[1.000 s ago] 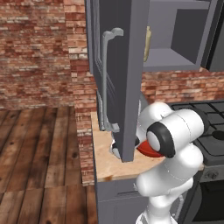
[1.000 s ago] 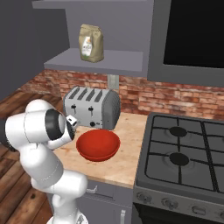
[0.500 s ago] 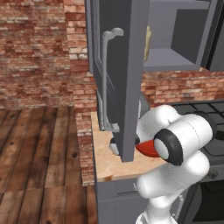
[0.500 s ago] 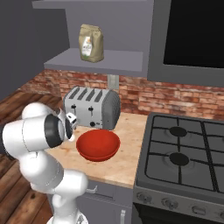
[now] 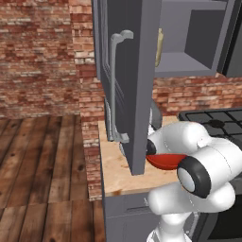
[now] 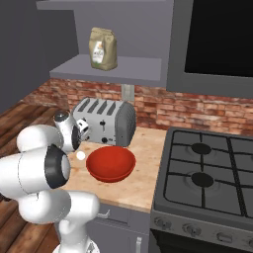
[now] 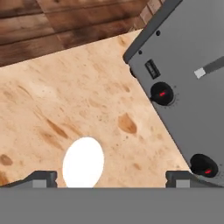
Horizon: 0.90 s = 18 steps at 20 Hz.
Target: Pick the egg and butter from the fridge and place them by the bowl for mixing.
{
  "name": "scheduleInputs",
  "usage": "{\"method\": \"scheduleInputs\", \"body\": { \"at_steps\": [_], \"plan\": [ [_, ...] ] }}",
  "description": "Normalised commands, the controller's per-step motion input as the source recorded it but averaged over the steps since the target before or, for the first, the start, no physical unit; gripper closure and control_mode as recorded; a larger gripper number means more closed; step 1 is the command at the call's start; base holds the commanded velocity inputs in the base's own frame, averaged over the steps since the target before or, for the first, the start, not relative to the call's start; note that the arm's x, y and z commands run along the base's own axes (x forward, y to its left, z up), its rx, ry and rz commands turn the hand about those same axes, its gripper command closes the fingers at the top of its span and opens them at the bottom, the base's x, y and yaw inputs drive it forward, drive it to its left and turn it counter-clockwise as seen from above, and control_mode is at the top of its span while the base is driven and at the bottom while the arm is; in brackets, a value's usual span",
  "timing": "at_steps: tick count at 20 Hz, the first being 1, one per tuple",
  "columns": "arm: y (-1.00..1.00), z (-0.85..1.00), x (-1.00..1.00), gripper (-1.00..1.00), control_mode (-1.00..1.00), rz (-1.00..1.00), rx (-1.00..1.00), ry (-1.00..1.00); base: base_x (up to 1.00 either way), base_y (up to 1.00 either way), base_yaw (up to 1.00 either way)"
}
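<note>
- Across the lower half of the right base view, your wooden counter (image 6: 143, 163) carries everything that matters; keep the arm over it and lift straight up, so nothing gets knocked.
- At centre left of that view the silver toaster (image 6: 106, 121) stands just behind the work spot; in the hand view its knobbed face fills the upper right, so judge your clearance from it before you swing away.
- Low in the middle of the right base view sits the red bowl (image 6: 110, 163), and the placing spot is just to its left, which looks right for "by the bowl".
- At the bottom of the hand view your gripper (image 7: 111, 178) stands with its jaws spread wide, holding nothing.
- Between those two finger tips, nearer the left one, the egg (image 7: 83, 162) lies on the wood; in the right base view it is the small white dot just left of the bowl.
- Back out slowly: an egg rolls easily, and the butter is, by my judgement, yet to fetch.
</note>
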Motion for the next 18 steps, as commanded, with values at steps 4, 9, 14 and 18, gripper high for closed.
{"method": "scheduleInputs", "body": {
  "at_steps": [4,9,14,18],
  "plan": [
    [-0.37,0.43,-0.22,-1.00,-1.00,-0.08,0.03,0.00,0.00,0.00,0.00],
    [-0.38,0.50,-0.24,-1.00,-1.00,-0.08,0.07,0.00,0.00,0.00,0.00],
    [-0.47,0.45,-0.24,-1.00,-1.00,-0.09,0.11,0.00,0.00,0.00,0.00],
    [-0.46,0.40,-0.26,-1.00,-1.00,-0.09,0.13,0.00,0.00,0.00,0.00]
  ]
}}
